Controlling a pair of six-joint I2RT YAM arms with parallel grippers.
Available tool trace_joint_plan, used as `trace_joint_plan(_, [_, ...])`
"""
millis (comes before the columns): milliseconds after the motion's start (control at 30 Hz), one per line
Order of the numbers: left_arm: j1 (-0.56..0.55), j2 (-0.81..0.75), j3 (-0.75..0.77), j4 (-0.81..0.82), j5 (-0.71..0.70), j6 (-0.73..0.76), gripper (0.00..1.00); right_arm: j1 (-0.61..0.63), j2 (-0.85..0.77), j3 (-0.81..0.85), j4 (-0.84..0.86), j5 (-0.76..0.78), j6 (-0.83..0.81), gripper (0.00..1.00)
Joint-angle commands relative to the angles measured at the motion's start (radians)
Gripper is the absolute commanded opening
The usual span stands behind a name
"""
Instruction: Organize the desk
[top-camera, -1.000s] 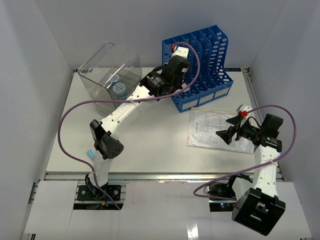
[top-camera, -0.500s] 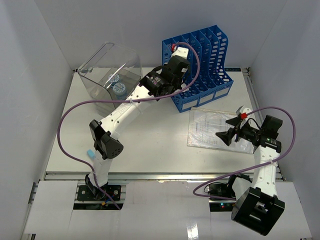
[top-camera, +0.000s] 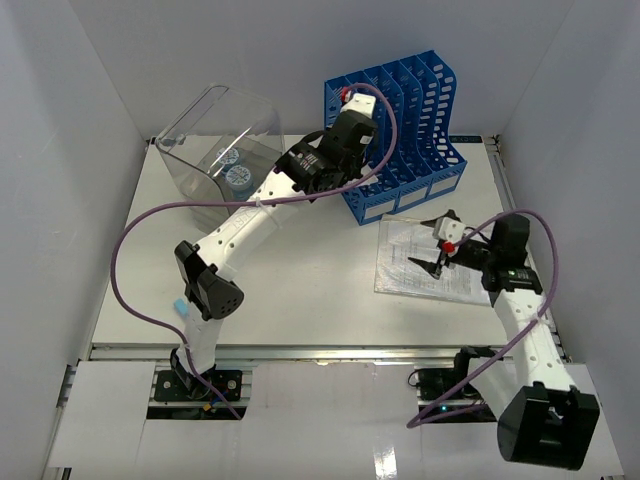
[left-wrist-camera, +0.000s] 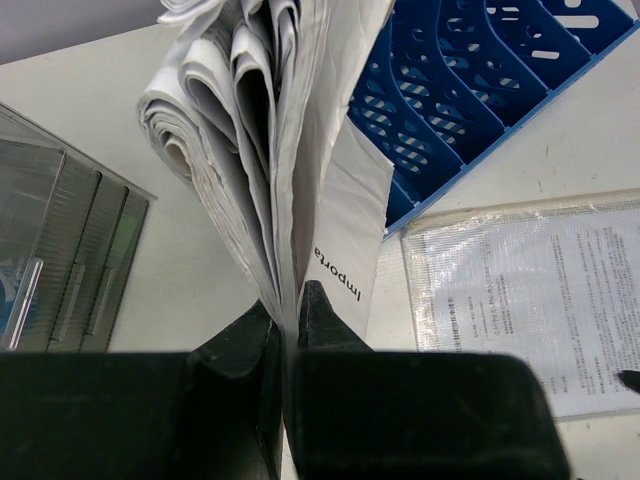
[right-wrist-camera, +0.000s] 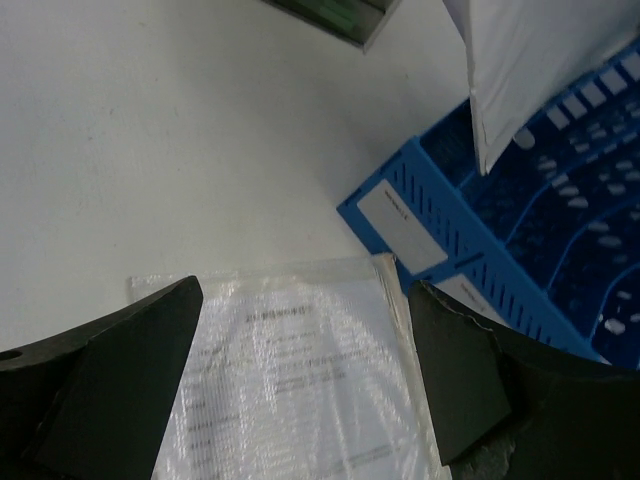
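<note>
Counted on the large flat white rectangular desk (top-camera: 320, 290): one blue slotted plastic file rack (top-camera: 410, 120) at the back, one clear plastic drawer box (top-camera: 215, 135) at the back left corner, one clear plastic sleeve with a printed sheet inside (top-camera: 410, 250) lying flat at the right, and one small light-blue object (top-camera: 181, 307) near the left front edge. Two arms, two grippers. About five slots in the rack, hard to count exactly from above.

Pinched between the pressed-together fingers of the left gripper (left-wrist-camera: 287, 315): one thick sheaf of white papers (left-wrist-camera: 250, 120), held on edge just beside the rack's left end. Legible on its outer sheet: "Importa" (cut off there by the fold). Three white labels (right-wrist-camera: 400, 215) on the rack's front, one with small dark print as seen from the right wrist. Print on the sleeved sheet too small to read.

Spread wide over the sleeve: the right gripper (right-wrist-camera: 305, 288), fingers well apart, holding nothing.

Bare tabletop across the middle and the left front, down to the metal rail (top-camera: 320, 350) along the near edge. White walls close on three sides, sleeve near the right edge
</note>
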Motion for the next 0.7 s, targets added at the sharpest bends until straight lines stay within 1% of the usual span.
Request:
trace_joint_plan(0, [-0.005,-0.107,-0.012,0.032,0.001,-0.003,0.07,0.258,0.088,-0.004,0.557,0.364,0.205,0.91])
trace_joint_plan(33, [-0.004,-0.11,-0.012,0.034,0.0,-0.003,0.07,0.292,0.135,0.005,0.67,0.461,0.295,0.91])
trace_joint_plan(67, [-0.003,-0.111,-0.012,0.036,0.0,-0.003,0.07,0.333,0.187,0.02,0.769,0.545,0.35,0.9])
trace_joint_plan(100, [-0.002,-0.112,-0.013,0.037,-0.001,-0.002,0.08,0.372,0.237,0.038,0.842,0.615,0.367,0.9])
trace_joint_plan(167, [-0.001,-0.11,-0.02,0.038,-0.003,-0.003,0.08,0.404,0.311,0.068,0.903,0.731,0.343,0.9])
trace_joint_plan(233, [0.001,-0.108,-0.031,0.049,0.001,-0.006,0.08,0.414,0.376,0.102,0.942,0.705,0.352,0.9])
trace_joint_plan(300, [0.004,-0.106,-0.042,0.059,0.011,-0.013,0.08,0.434,0.407,0.118,0.974,0.673,0.358,0.9])
trace_joint_plan(433, [0.01,-0.1,-0.046,0.079,0.03,-0.028,0.08,0.486,0.496,0.152,1.049,0.757,0.351,0.9])
trace_joint_plan(533, [0.013,-0.084,-0.021,0.079,0.049,-0.053,0.08,0.495,0.563,0.182,1.062,0.754,0.386,0.91])
trace_joint_plan(667, [0.018,-0.068,0.01,0.07,0.06,-0.081,0.08,0.5,0.539,0.136,1.083,0.665,0.395,0.97])
